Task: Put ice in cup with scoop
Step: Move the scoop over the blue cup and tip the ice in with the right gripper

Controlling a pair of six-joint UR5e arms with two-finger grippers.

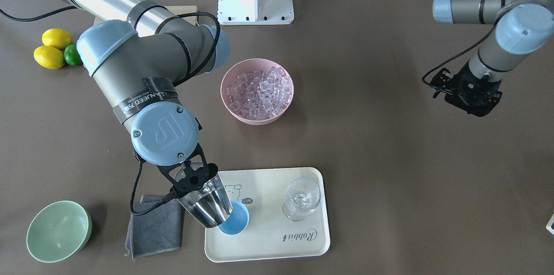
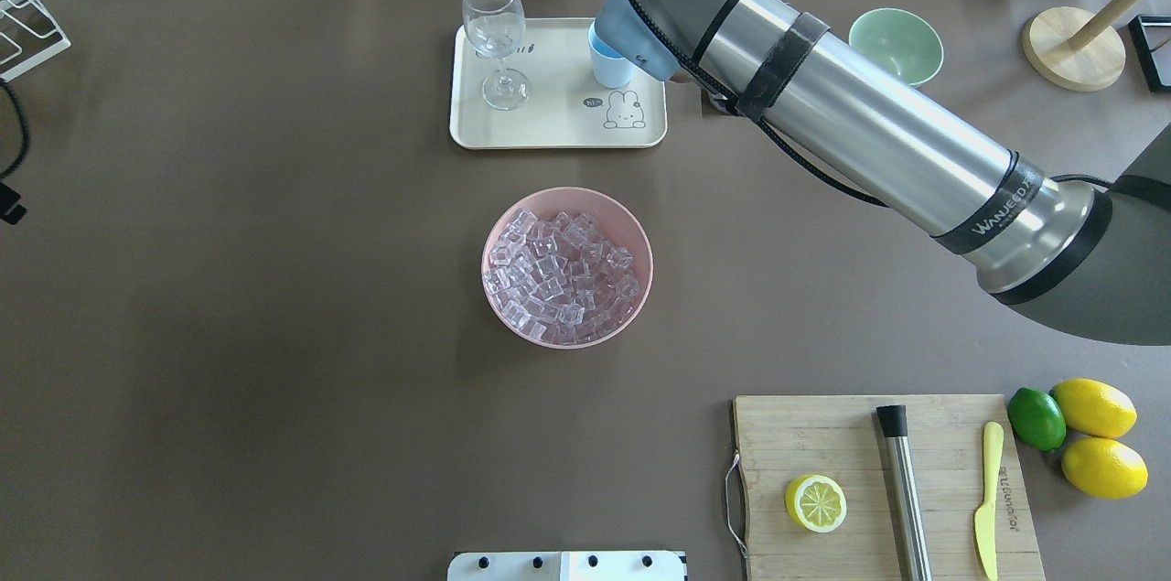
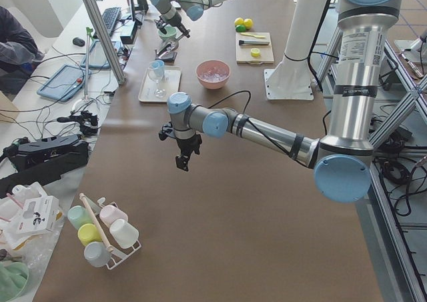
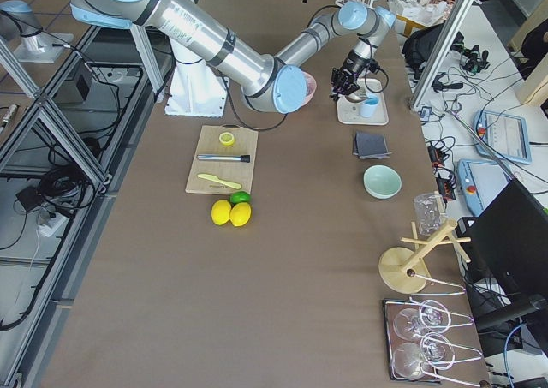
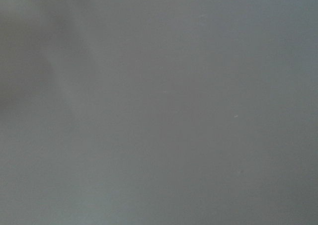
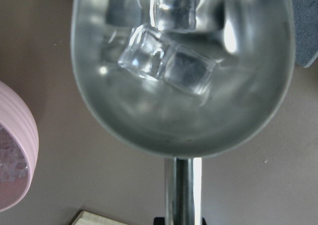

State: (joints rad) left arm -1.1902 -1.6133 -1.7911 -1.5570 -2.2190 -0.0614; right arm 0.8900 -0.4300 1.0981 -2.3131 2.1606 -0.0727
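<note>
The scoop (image 1: 208, 206) is gripped by its handle in the right hand (image 1: 193, 178), which is closed on it. In the front-facing view the trough is tilted down toward 5 o'clock, and its open end overlaps the rim of the cup (image 1: 239, 224) on the cup's 10 o'clock side. Three cubes of ice (image 6: 144, 53) are seen in the trough from the right wrist camera — two lying together, a third nearer the open end. The cup is stood on the tray (image 1: 268, 240), toward its 8 o'clock corner, and a stemmed glass (image 1: 301, 199) is set apart at the cup's 2 o'clock. More ice is heaped in the pink bowl (image 1: 255, 120), at 12 o'clock from the tray on the worktop (image 1: 389, 158). The left hand (image 1: 469, 93) is held over bare worktop, well away at 2 o'clock — it is open.
</note>
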